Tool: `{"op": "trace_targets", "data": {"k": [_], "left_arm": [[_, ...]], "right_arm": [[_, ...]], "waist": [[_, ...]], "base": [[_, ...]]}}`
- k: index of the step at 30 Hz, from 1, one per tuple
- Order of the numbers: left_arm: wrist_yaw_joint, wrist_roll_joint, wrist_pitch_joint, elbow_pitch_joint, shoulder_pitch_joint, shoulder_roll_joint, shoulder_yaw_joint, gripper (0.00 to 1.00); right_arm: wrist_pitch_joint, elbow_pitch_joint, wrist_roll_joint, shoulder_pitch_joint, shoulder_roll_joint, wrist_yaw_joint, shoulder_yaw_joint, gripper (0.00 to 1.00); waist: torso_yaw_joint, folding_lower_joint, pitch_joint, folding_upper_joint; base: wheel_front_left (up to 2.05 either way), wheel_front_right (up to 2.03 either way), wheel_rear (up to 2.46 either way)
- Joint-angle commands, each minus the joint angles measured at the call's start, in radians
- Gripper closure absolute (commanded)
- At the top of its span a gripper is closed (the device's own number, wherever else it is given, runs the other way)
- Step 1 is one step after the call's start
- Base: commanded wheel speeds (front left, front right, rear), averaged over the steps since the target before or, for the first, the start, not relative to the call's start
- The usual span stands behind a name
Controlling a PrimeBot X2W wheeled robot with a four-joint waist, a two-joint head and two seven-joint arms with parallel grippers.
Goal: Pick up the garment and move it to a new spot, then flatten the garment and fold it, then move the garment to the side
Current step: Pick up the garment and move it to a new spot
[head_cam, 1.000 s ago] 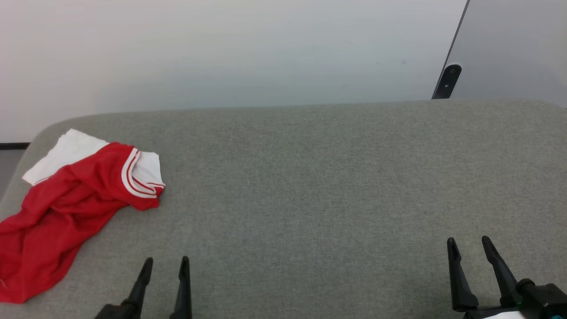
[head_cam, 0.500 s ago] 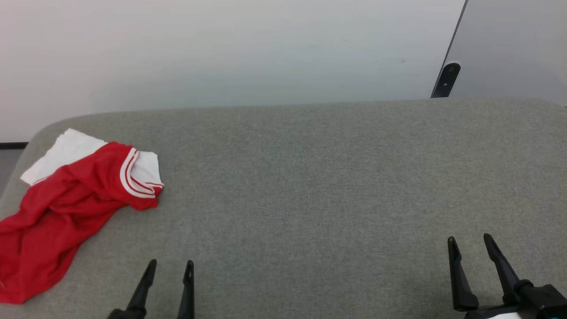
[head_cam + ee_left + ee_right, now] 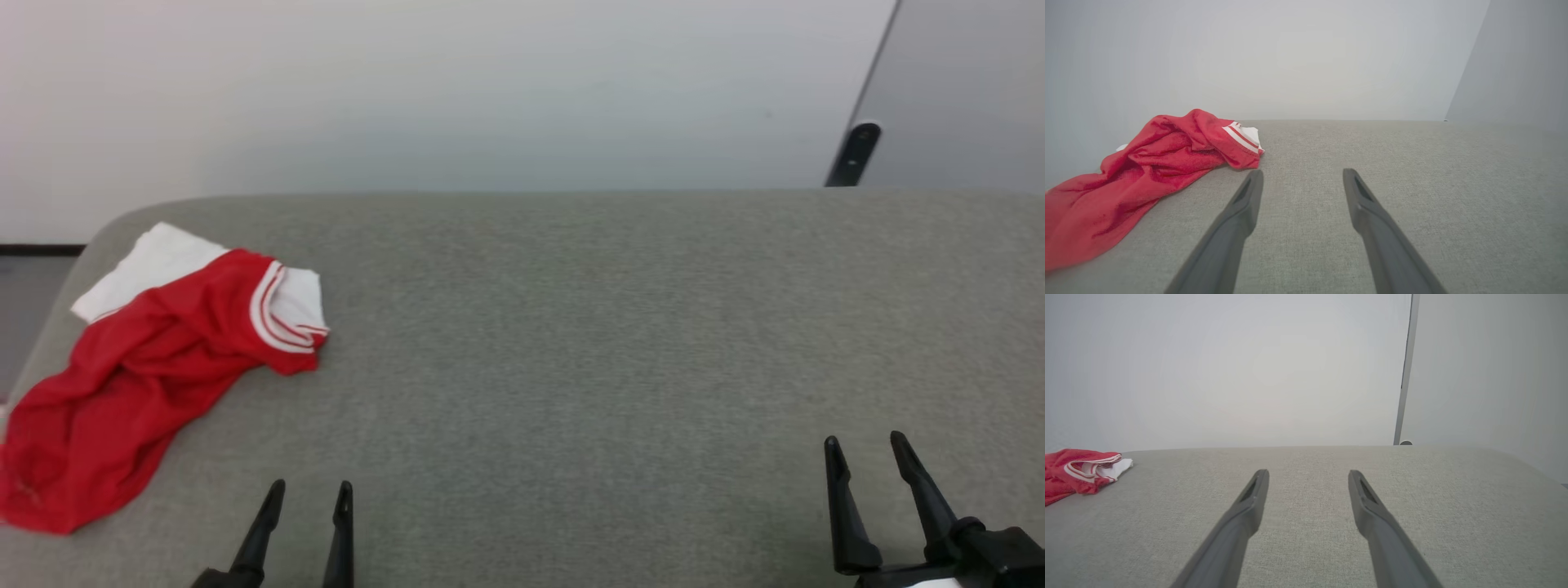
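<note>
The garment (image 3: 139, 384) is seen crumpled on the left part of the grey fabric-covered bench (image 3: 588, 343), by its rounded far-left corner. Its red bulk is stretched from the near left edge towards the far side. There a white panel is laid flat, and a white band edged with thin red stripes is turned up at the right end of the heap. The left claw (image 3: 312, 487) is held low at the near edge, to the right of the garment's near end and apart from it. Its two dark fingers are spread and empty. The right claw (image 3: 864, 441) is placed at the near right, well apart from the garment, with its fingers likewise spread and empty. Both claws are pointed towards the far side. Behind the bench a pale wall (image 3: 457, 90) is seen. At the far right a grey panel (image 3: 971, 90) is set, with a small dark fitting (image 3: 853, 153) at its foot.
</note>
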Motion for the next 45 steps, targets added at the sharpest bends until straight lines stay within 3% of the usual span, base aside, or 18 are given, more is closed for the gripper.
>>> {"op": "trace_targets", "data": {"k": [1, 7, 22, 35, 42, 45], "left_arm": [[-0.004, 0.007, -0.001, 0.001, -0.008, -0.002, 0.003, 0.0], [0.004, 0.019, -0.001, 0.016, -0.012, -0.003, -0.005, 0.0], [0.05, -0.004, -0.001, 0.041, -0.009, -0.003, -0.023, 0.0], [0.18, -0.11, -0.001, -0.054, 0.047, -0.003, -0.01, 0.0], [0.204, -0.118, -0.001, -0.071, 0.055, -0.003, -0.034, 0.0], [0.181, -0.119, -0.001, -0.069, 0.03, -0.003, -0.04, 0.0]], "right_arm": [[-0.004, 0.001, -0.004, 0.013, 0.0, -0.001, 0.003, 0.0], [-0.004, 0.01, -0.021, 0.012, 0.001, -0.001, 0.02, 0.0], [-0.004, 0.077, -0.065, -0.064, 0.001, -0.001, 0.045, 0.0], [-0.004, 0.238, -0.041, -0.273, -0.04, -0.001, 0.227, 0.0], [-0.004, 0.264, -0.017, -0.296, -0.061, -0.001, 0.254, 0.0], [-0.004, 0.26, -0.007, -0.294, -0.066, -0.001, 0.245, 0.0]], "waist": [[0.029, 0.0, 0.0, 0.0], [0.135, 0.0, -0.006, 0.0], [0.482, 0.0, -0.005, 0.0], [0.519, 0.0, 0.06, 0.0], [0.516, 0.0, 0.053, 0.0], [0.512, 0.0, 0.052, 0.0]], "base": [[0.0, 0.0, 0.0], [0.0, 0.0, 0.0], [0.0, 0.0, 0.0], [-0.01, -0.01, -0.01], [-0.07, -0.07, -0.07], [0.0, 0.0, 0.0]]}}
